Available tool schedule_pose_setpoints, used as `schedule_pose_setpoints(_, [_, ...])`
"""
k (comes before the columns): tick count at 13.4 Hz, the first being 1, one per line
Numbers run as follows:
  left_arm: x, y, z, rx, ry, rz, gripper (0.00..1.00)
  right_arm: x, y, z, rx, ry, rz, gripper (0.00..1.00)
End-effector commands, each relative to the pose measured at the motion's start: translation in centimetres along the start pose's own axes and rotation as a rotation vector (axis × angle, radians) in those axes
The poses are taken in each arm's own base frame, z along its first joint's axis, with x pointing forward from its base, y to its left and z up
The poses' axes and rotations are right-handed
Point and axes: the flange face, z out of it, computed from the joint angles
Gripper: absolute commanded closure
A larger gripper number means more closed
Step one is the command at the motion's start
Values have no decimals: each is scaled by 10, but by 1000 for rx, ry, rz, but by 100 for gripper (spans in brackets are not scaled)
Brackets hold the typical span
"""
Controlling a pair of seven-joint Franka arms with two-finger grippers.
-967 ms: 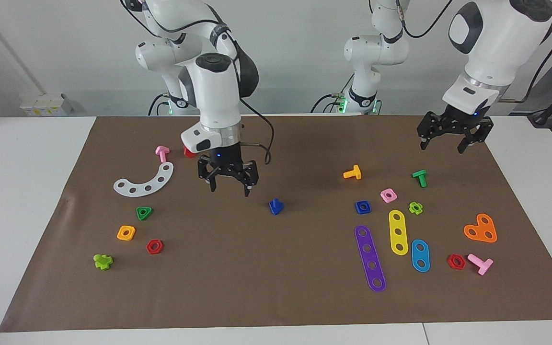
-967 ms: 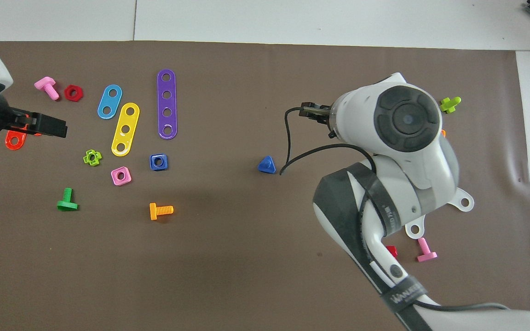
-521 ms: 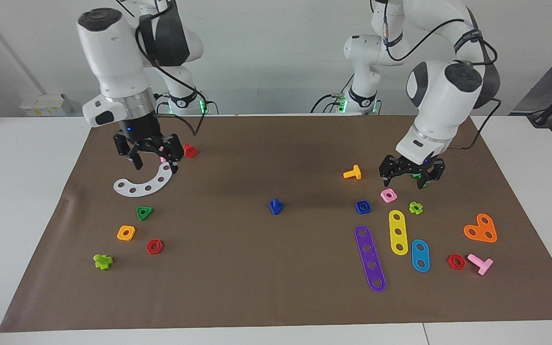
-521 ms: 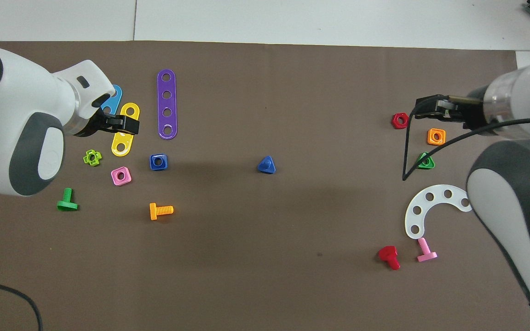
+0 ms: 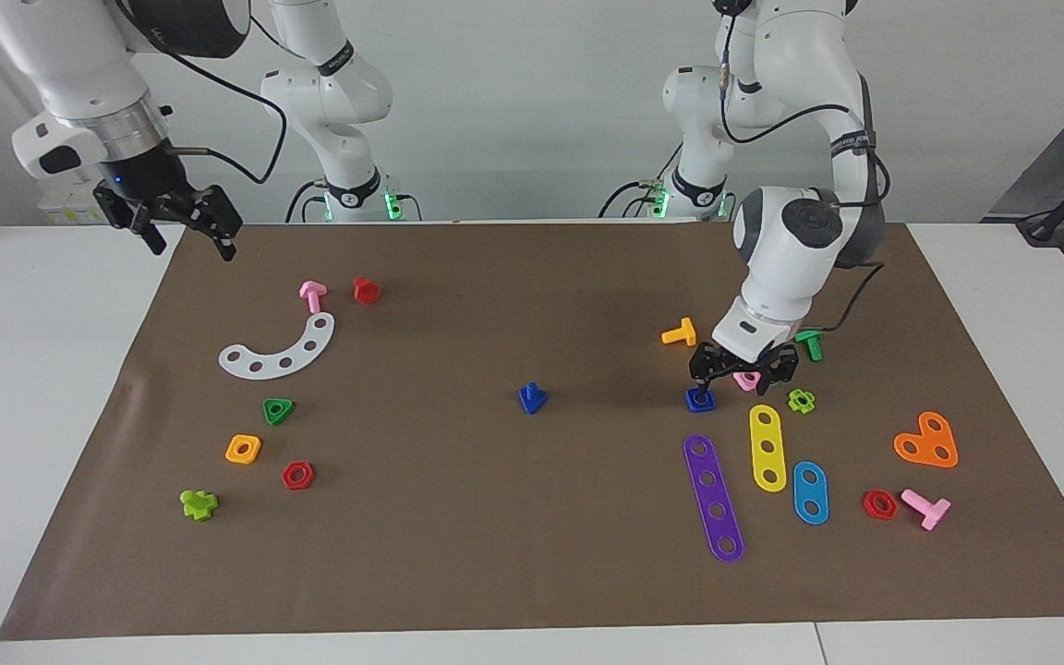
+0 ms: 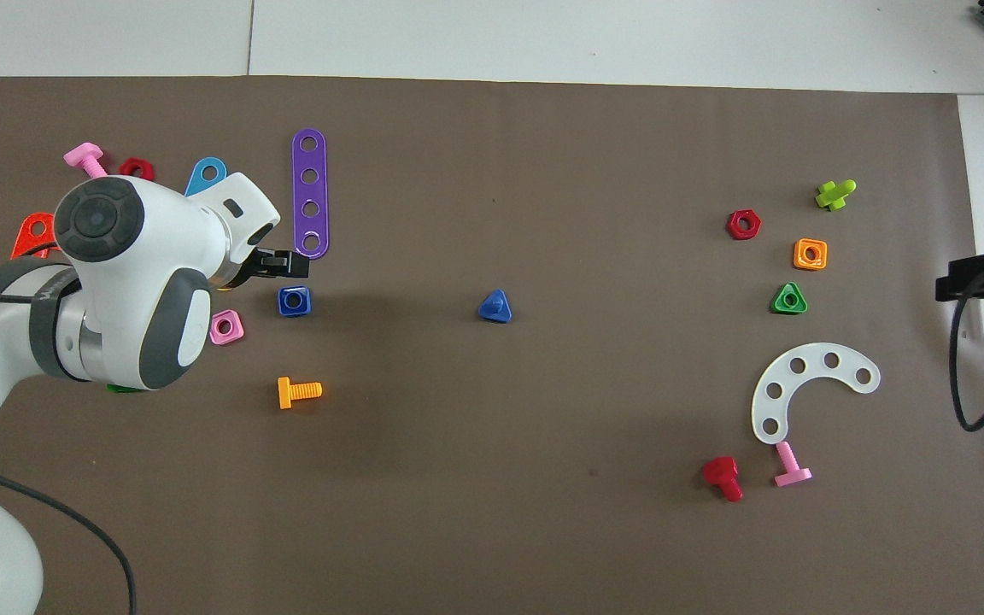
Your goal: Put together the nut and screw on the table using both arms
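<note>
Left pincer sits low over the counter, fingers spread wide, nothing held; one fingertip is still well above the nut, the other over the pink square nut, so the spread looks off-centre on the target. In the overhead view the pincer tip is well above the nut's edge farther from the robots, nut still flat on the mat. The fingertip does not touch the nut. The screw lies on its side, well apart from this pincer toward the right arm's end, untouched. Purple strip and yellow strip lie just past the nut from the pincer, orange screw near it. Right pincer hangs high at the counter's edge, open, empty, waiting, well apart from the screw. Step in hand, as I judge it: left arm's approach to grasp the nut. The next move calls for centring on the nut clear of the pink one, then closing; the right arm must fetch the screw.
</note>
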Motion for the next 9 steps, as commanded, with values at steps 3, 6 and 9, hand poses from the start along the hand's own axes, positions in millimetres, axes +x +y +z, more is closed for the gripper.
schedule_pose_setpoints(3, [-22, 20, 46, 14, -3, -36, 5, -11, 1, -16, -16, -32, -10, 0])
schedule_pose_setpoints(6, [-31, 20, 58, 10, 15, -35, 8, -12, -7, -15, -21, -34, -17, 0])
schedule_pose_setpoints(9, [-35, 19, 61, 13, -4, -35, 20, -13, -10, -15, -23, -37, -22, 0])
